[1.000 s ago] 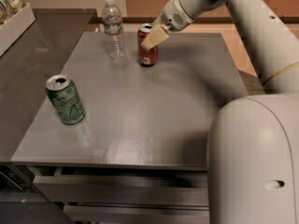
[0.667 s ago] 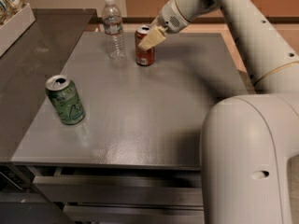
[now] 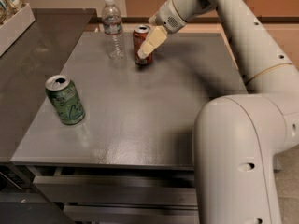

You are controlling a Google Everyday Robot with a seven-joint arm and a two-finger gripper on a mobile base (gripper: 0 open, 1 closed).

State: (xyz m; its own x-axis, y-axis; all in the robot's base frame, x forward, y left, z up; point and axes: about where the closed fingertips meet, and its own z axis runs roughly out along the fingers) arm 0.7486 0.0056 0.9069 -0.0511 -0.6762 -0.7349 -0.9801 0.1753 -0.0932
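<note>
One second on, the gripper and the red can sit a little further left, closer to the water bottle. Its fingers are open around the can, one pale pad across the front, at the far side of the grey table. Neither the bottle nor the green can near the left edge has moved. Only the bottle stands close by, just left of the can.
</note>
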